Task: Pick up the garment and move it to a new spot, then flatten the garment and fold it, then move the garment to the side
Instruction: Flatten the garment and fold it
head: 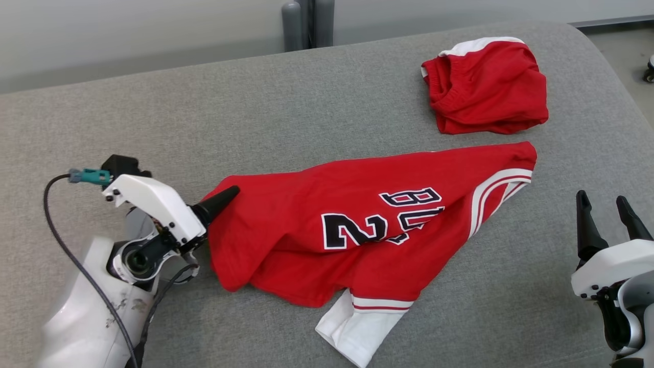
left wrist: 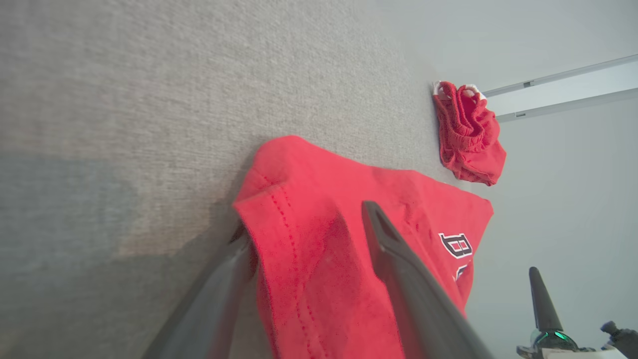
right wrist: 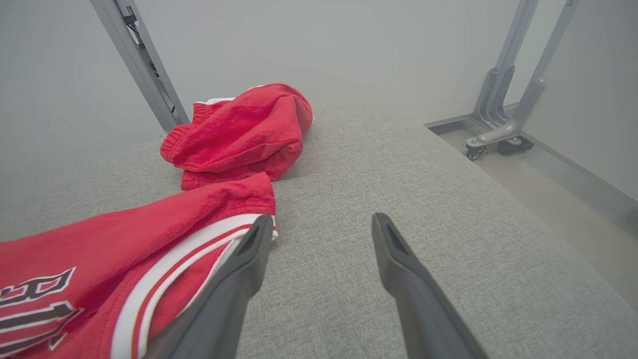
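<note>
Although my left pincer (left wrist: 306, 219) stands spread around an edge of the jersey (head: 357, 225), rumpled on the pad (head: 255, 102), nothing is clenched; the right pincer (head: 600, 197) is released nearby. I judge lifting, flattening, folding all remain.

Red jersey (head: 368, 255) on the surface has black, white-outlined letters (head: 411, 197) reading "BU" in the head view, sideways to the camera. A third letter just below is creased into a fold, only partly legible, maybe "L". Beside them is a big matching digit (head: 347, 231) "2". Left wrist view catches just the "B" (left wrist: 456, 245); right wrist view has cropped letter strokes (right wrist: 35, 294) at its lower left, not readable.
</note>
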